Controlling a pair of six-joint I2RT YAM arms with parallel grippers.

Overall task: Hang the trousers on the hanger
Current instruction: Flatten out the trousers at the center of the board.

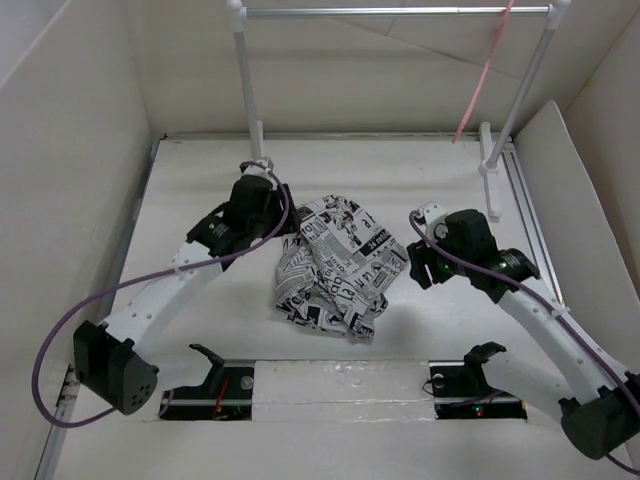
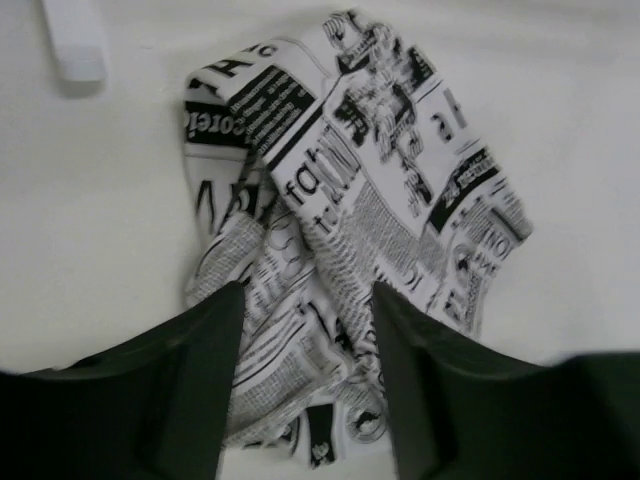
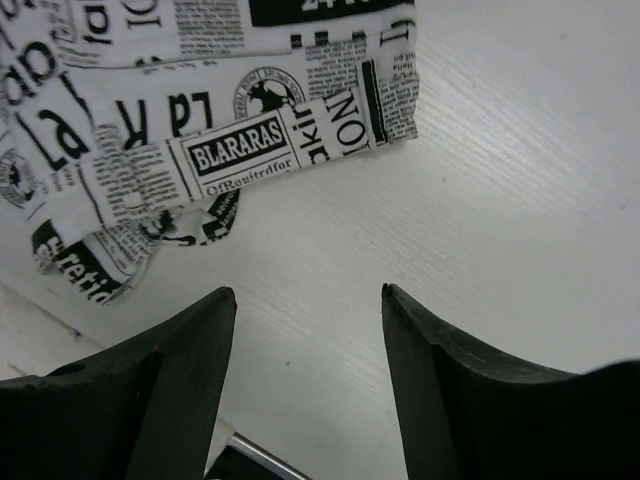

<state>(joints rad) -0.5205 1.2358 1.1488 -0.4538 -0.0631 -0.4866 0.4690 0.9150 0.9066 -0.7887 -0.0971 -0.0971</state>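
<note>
R gripper (image 3: 307, 293) hung w/ dark jaws apart over the bare, grained white table (image 3: 500, 200), just short of a cloth strip printed "BLARARAS". L gripper (image 2: 308, 290) also stood open, w/ crumpled cloth showing btwn its fingers. The trousers (image 1: 335, 265), soft white fabric w/ black newsprint, lay in a rumpled heap mid-table btwn both arms. Far back, the hanger (image 1: 485, 75), a thin pink rod, hung slanted from the silver rack bar (image 1: 400, 12).

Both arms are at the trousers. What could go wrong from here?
1. The trousers lie crumpled; the left gripper, open over bunched folds, may pinch several layers and lift a wad.
2. The right gripper is open over bare table beside the cloth's edge; closing there would likely miss.
</note>
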